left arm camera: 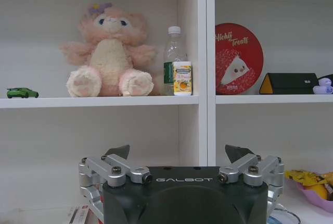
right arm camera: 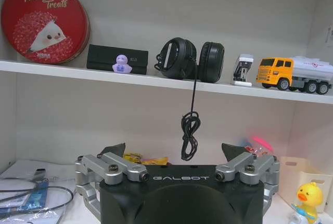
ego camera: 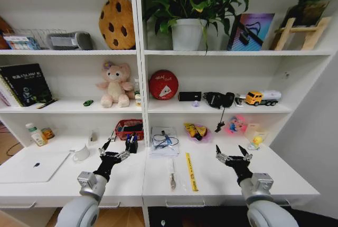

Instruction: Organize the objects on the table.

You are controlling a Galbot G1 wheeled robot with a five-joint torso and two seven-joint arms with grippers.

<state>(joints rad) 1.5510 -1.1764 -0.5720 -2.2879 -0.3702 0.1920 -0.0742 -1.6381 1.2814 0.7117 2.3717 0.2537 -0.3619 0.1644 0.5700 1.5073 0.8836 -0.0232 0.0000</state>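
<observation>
Hovering both claws wide and empty, left gripper (ego camera: pixel 112 154) centre-left, right gripper (ego camera: pixel 234 157) lower right, I'd descend squarely onto the pens (ego camera: pixel 131 141) above the left one on the table (ego camera: pixel 222 182).

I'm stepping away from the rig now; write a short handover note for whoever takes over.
Left gripper: open, empty, held above the desk near the pens.
Right gripper: open, empty, over the desk's right half.
Laptop lies closed at the far left; white cup beside it; yellow ruler near the front edge; green toy car on the shelf.
Done: nothing gripped.
Left: all sorting.
</observation>
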